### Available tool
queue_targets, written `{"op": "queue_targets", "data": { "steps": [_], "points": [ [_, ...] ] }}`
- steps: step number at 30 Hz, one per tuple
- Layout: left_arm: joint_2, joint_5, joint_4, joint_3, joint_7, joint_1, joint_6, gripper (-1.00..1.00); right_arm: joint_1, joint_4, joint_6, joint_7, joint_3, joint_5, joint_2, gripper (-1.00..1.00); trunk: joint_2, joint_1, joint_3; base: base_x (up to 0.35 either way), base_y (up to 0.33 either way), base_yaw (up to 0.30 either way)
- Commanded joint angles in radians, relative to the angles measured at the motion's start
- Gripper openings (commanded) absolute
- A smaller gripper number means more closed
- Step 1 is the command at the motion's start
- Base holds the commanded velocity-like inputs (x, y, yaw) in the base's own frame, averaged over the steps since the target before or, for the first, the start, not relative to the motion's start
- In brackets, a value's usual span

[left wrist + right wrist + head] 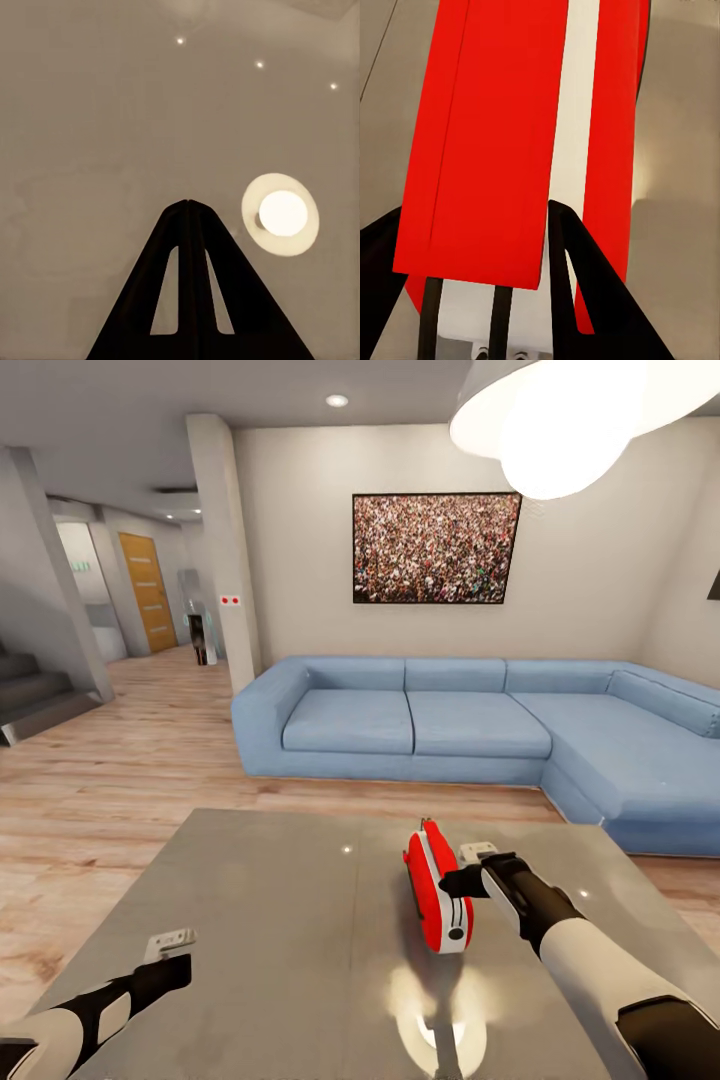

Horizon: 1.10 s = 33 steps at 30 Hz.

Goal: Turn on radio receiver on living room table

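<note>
The radio receiver (437,887) stands on edge (white band up) right of centre on the grey surface (270,920), the blue sofa (480,725) beyond it. The right hand (462,880) has its fingers (585,300) spread either side of the receiver's near end, touching it. The left hand (178,950) hovers near-left, fingers (187,255) pressed together.

A light-blue L-shaped fabric sofa (480,725) spans the frame's middle and right. Above it hangs a black-framed crowd photograph (436,548). A glowing white pendant lamp (585,415) fills the upper right; an orange wooden door (148,592) stands at left.
</note>
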Motion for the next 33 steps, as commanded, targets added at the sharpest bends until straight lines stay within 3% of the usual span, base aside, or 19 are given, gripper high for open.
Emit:
{"op": "queue_targets", "data": {
  "steps": [1,6,33],
  "points": [
    [0.0,0.0,0.0,0.0,0.0,0.0,0.0,-1.0,0.0,0.0,0.0,0.0,0.0,-0.001,0.0,-1.0,-0.007,0.004,-0.003,0.0,0.0,0.0],
    [0.0,0.0,0.0,0.0,0.0,0.0,0.0,-1.0,0.0,0.0,0.0,0.0,0.0,-0.001,0.0,-1.0,-0.042,0.023,-0.019,0.0,0.0,0.0],
    [-0.001,0.0,0.0,0.0,0.0,0.0,0.0,-1.0,0.0,0.001,0.0,0.0,0.0,-0.001,0.0,-1.0,-0.042,0.023,-0.019,0.0,0.0,0.0]
  ]
}}
